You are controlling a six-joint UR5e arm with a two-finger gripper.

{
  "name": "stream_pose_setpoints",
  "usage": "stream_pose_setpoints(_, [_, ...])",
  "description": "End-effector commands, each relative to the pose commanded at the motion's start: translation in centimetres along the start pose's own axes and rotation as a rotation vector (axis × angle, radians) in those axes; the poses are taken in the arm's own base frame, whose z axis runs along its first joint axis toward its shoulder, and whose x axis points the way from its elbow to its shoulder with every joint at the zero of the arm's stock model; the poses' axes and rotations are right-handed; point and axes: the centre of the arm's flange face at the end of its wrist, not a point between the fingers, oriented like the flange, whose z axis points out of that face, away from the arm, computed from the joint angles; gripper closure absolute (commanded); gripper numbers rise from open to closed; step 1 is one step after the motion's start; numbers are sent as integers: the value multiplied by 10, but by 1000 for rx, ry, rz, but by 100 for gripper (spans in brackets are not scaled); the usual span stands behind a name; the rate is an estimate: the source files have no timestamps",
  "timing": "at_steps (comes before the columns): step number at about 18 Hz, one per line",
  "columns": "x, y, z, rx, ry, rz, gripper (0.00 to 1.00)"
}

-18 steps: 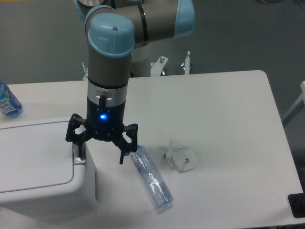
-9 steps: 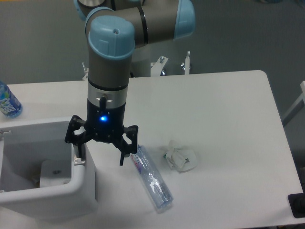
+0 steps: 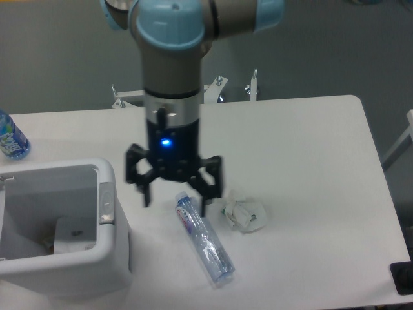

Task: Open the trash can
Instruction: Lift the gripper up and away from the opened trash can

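Nearest the camera, one clear plastic bottle lies flat on the white surface [image 3: 310, 148], slanted from upper left to lower right. Sitting at the lower left edge is the one trash can [image 3: 77, 265], big white boxy thing, and it's wide open on top, so you can look straight down inside and see something pale lying at the bottom. Its small grey button [image 3: 106, 201] is on the right rim.

Just right of the bottle's upper end there's one crumpled white wad [image 3: 243, 213], close to it but not clearly touching.

The one gripper [image 3: 173, 198] hangs over the surface with its two fingers spread wide and nothing between them, right above the top end of the bottle. A blue light glows on its wrist.

Compared to half a second ago, the gripper has slid to the right, off the bin's rim where one finger was sitting at the button, and now it's well clear of the can. The can was already open then; a second ago the lid was down.

Farther back on the left edge, one blue-capped water bottle [image 3: 10, 137], partly cut off. Some metal brackets [image 3: 232, 89] sit behind the surface's far edge.
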Motion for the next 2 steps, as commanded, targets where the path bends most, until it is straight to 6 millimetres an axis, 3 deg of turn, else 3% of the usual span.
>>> stream_pose_setpoints(2, [-11,12,1,-54,-14,41,0])
